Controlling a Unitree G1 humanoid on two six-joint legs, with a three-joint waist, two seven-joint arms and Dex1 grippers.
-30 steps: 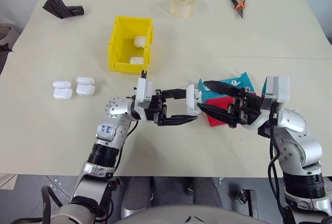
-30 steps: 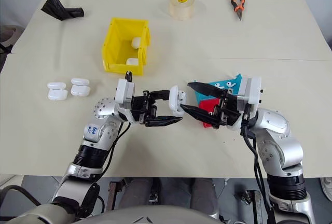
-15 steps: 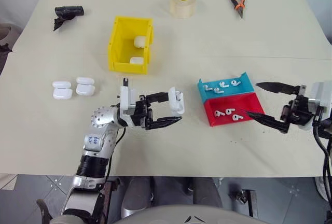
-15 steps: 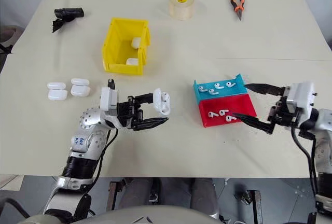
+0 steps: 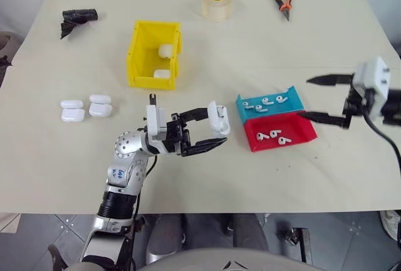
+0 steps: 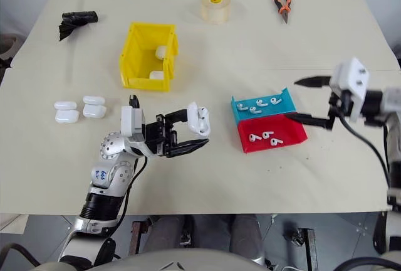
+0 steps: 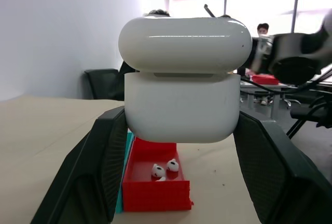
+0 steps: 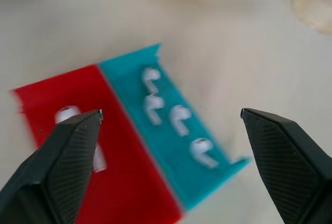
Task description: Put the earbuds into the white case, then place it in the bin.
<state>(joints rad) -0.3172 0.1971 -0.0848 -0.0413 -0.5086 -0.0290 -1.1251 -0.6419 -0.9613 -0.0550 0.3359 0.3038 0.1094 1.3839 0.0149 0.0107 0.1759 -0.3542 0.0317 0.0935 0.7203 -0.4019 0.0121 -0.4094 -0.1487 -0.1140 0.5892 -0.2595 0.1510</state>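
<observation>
Nearest to me, my left gripper is clamped on the white case, holding it above the table with the lid hinged partly up. In the left wrist view the two black fingers press the case's lower body from either side, leaving the lid free. I judge this shell light and rigid but glossy and rounded, so it could squirt out of a pinch; a hold across the flat flanks of the body, below the lid seam, looks soundest.

Just beyond, the earbuds lie in two shallow trays set side by side: some in the red tray, four in the blue tray. They look tiny, slick and nearly weightless, likely to skate or flick away, so I would pinch one by the stem, gently. My right gripper hovers just right of the trays, fingers spread wide and empty.

Further off on the left sits the bin, with two white cases already inside; two more cases rest on the table nearer my left side.
</observation>
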